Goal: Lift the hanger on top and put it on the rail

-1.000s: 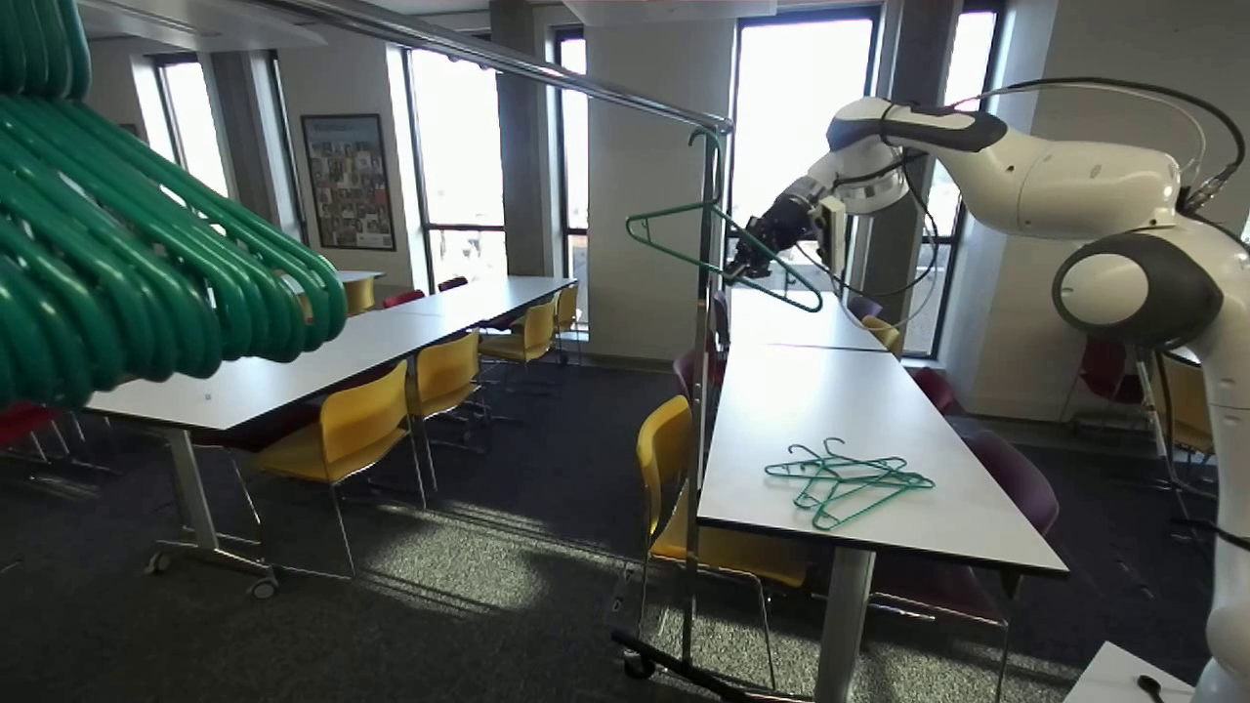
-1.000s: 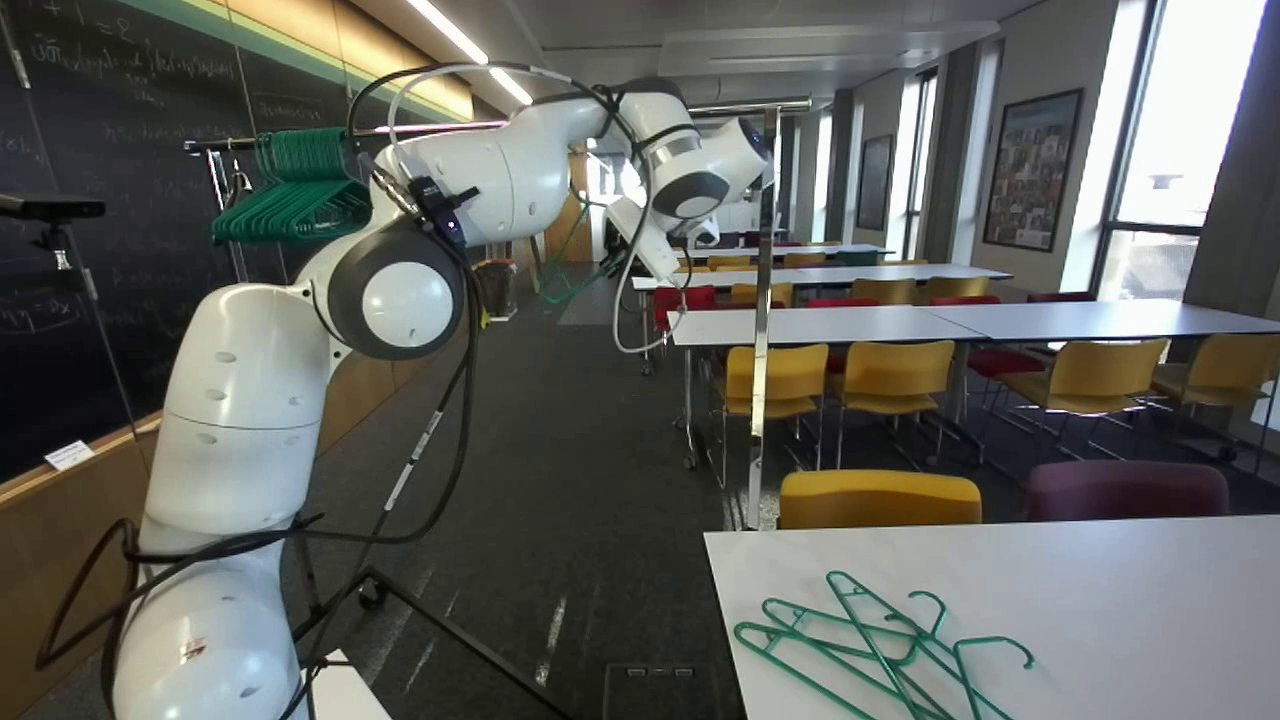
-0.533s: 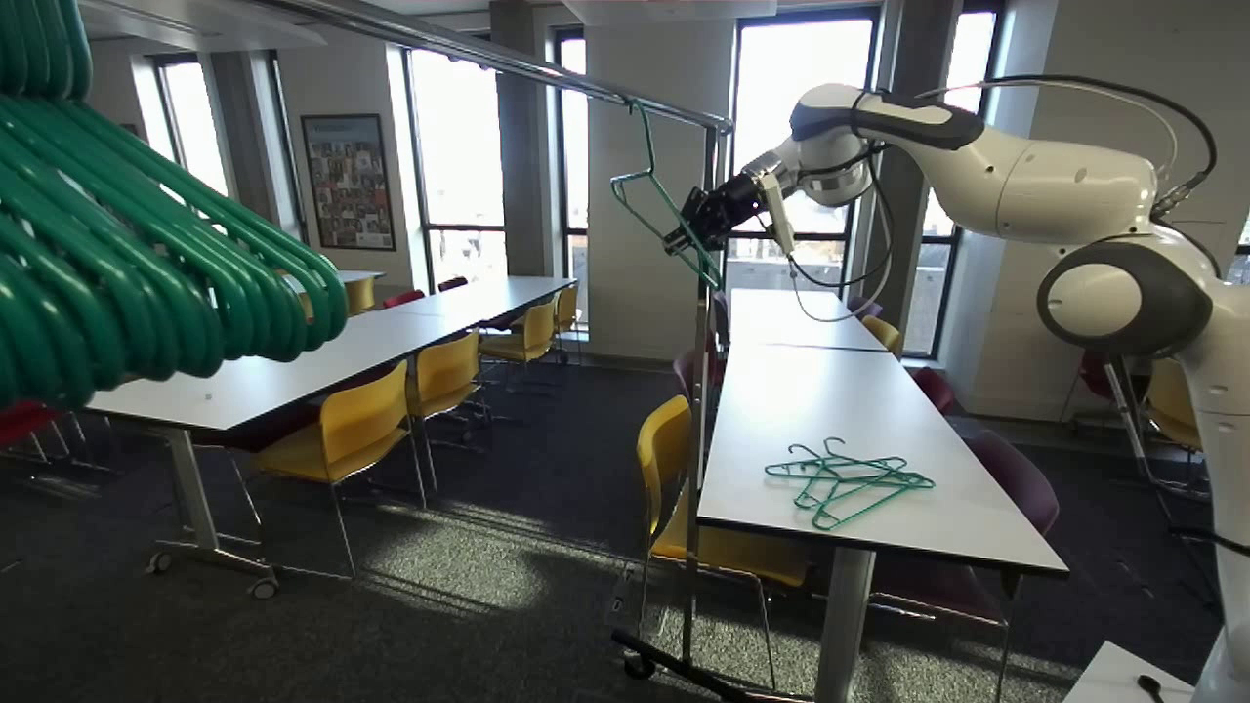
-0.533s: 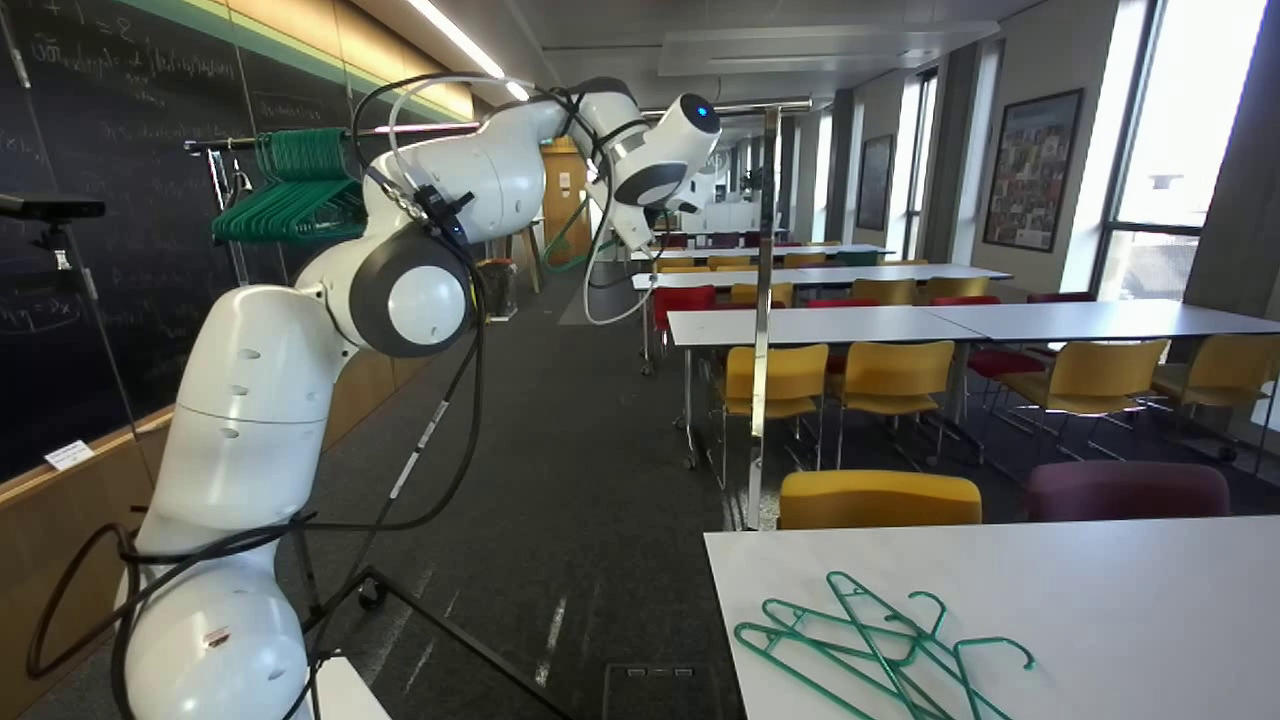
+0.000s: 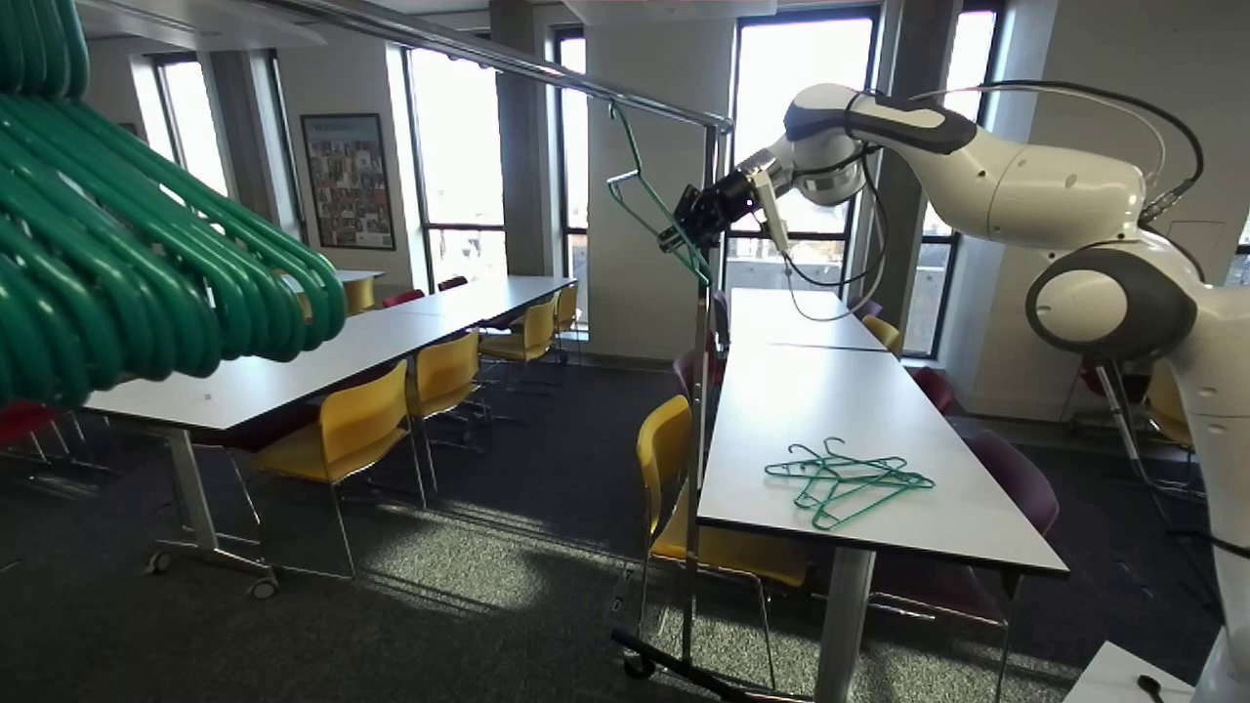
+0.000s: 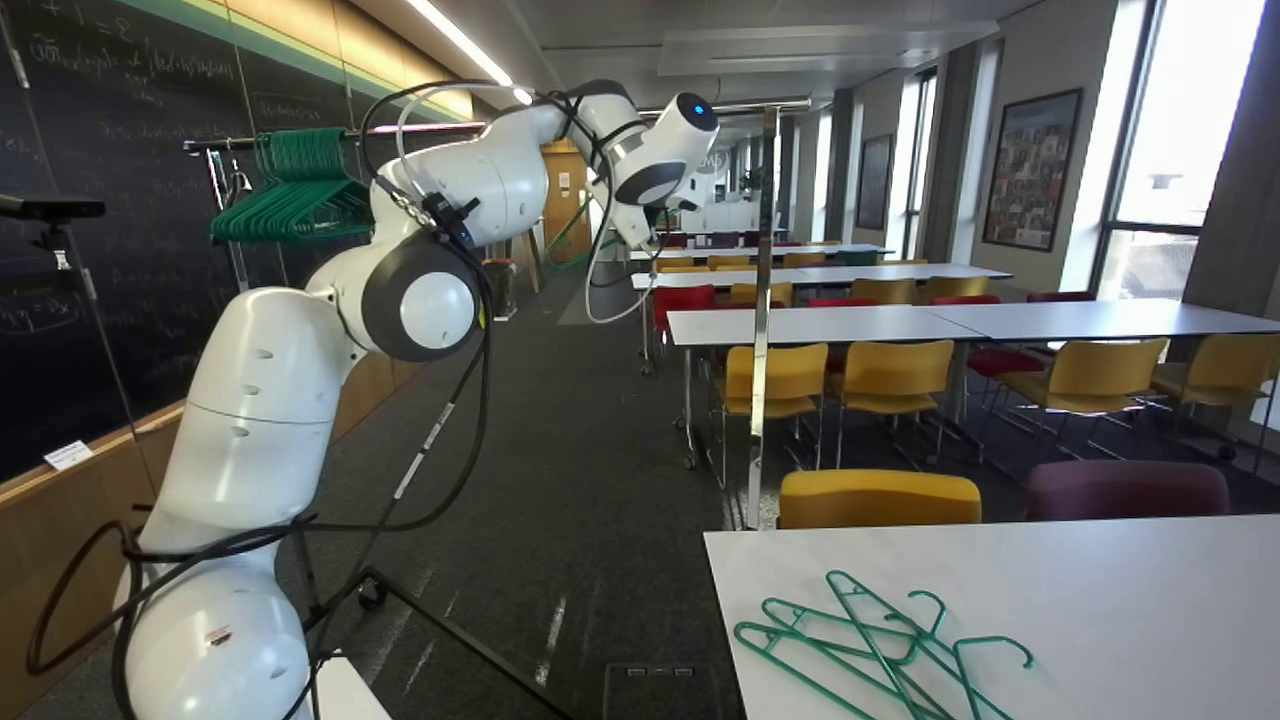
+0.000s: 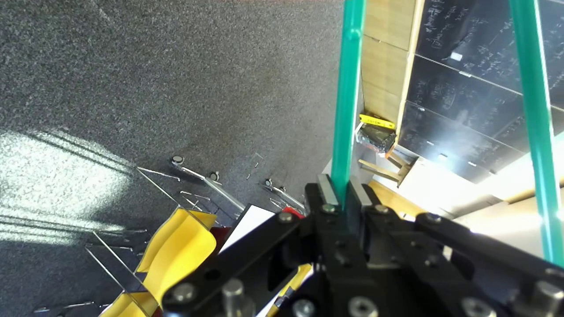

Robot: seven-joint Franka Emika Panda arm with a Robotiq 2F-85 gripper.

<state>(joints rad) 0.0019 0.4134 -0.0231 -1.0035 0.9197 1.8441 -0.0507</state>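
A green plastic hanger (image 5: 640, 181) is held up below the metal rail (image 5: 547, 70) in an exterior view. Its hook overlaps the rail's lower edge; I cannot tell whether it is over the rail. My gripper (image 5: 676, 239) is shut on the hanger's lower bar. In the wrist view, the fingertips (image 7: 345, 191) pinch the green bar of the hanger (image 7: 348, 88). In an exterior view, the held hanger (image 6: 568, 240) is partly hidden behind the arm. A few tangled green hangers lie on the white table (image 5: 781, 391), and these hangers (image 6: 880, 640) also show in an exterior view.
Many green hangers (image 5: 146, 244) hang at the rail's far end, also seen as a bunch (image 6: 300, 190). The rack's upright post (image 5: 698, 361) stands close by the held hanger's lower corner. Yellow chairs (image 5: 674, 459) stand beside the tables.
My gripper has carried the hanger away from the rail's end post, along the rail, and turned it steeper. Its hook has risen to the rail. Over the last half second it shifted slightly.
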